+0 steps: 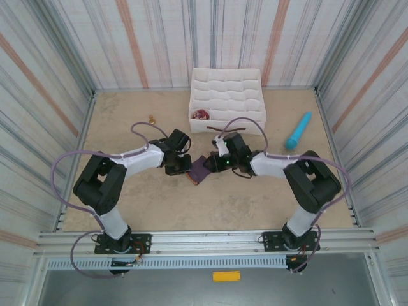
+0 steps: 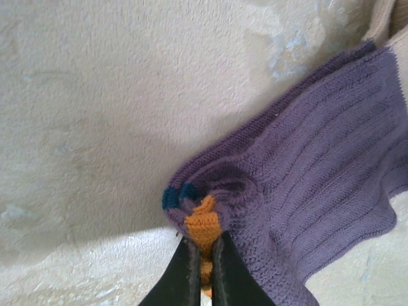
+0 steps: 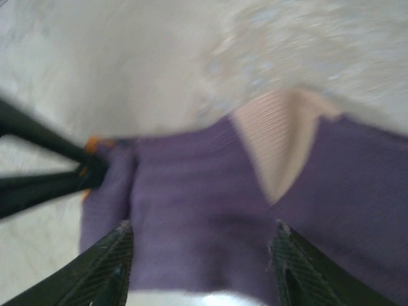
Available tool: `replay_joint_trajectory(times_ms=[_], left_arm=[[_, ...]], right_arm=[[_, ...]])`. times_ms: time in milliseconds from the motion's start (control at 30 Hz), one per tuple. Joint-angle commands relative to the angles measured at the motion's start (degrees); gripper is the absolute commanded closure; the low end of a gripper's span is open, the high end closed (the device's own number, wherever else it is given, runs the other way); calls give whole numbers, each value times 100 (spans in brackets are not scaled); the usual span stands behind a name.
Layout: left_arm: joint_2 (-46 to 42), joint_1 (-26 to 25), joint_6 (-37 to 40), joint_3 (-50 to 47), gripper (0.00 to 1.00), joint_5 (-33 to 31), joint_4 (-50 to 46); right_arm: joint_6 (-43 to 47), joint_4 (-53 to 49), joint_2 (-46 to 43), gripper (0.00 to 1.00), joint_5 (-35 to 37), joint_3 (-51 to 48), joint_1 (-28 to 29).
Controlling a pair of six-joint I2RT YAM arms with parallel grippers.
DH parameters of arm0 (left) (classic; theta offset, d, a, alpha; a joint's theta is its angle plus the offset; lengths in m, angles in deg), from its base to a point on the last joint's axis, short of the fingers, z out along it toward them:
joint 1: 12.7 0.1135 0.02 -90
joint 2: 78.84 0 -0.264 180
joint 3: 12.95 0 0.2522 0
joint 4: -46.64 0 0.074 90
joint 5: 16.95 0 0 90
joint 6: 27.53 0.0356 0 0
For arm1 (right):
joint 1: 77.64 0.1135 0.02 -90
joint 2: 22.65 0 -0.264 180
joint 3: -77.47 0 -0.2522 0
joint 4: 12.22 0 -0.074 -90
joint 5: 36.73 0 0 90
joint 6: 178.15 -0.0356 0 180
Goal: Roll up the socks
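Ribbed knit purple sock [image 2: 319, 191], matt grainy beige tabletop [image 2: 95, 95], smooth black left tool [image 2: 204, 247]

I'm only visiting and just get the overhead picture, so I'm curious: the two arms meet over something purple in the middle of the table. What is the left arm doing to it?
Observer: The left wrist camera shows the left tool shut on the orange end of a purple sock.
Operator: Is the right arm squeezing it too?
Observer: No. Its wrist camera shows the right tool open, with one finger on each side over the sock. That picture is blurred, so I cannot tell if they touch it.
Operator: Is the sock purple all over?
Observer: Not quite. The right wrist camera shows a tan patch amid the purple.
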Motion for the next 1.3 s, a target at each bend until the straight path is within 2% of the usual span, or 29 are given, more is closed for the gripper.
replay_joint_trajectory(times_ms=[0, 133, 233, 467, 700, 933, 1033, 1133, 1200, 1267], left_arm=[[-8, 29, -103, 103, 100, 163, -460], [11, 32, -139, 197, 100, 304, -560], [33, 38, -140, 280, 100, 340, -678], [90, 46, -210, 286, 100, 514, -632], [85, 45, -210, 289, 100, 565, -642], [24, 78, -183, 232, 100, 596, -652], [2, 90, -177, 228, 100, 676, -629], [-32, 132, -190, 178, 100, 821, -507], [-93, 173, -210, 109, 100, 912, -401], [-174, 226, -244, 20, 91, 974, -281]], right_arm=[[640, 325, -525, 38, 1242, -625, 488], [1243, 643, -865, 38, 2815, -1038, 1589], [1840, 1007, -655, 40, 3901, -1081, 2341], [2955, 1818, 350, 43, 5173, -654, 3172], [3272, 1869, 1221, 48, 5570, -105, 3289], [3212, 1856, 1408, 56, 5848, -167, 3289], [3157, 1789, 1459, 66, 5845, -212, 3265], [2824, 1551, 1409, 85, 5511, -254, 3150], [2631, 1523, 1316, 94, 5292, -375, 3060], [2458, 1464, 1192, 100, 5081, -480, 2969]])
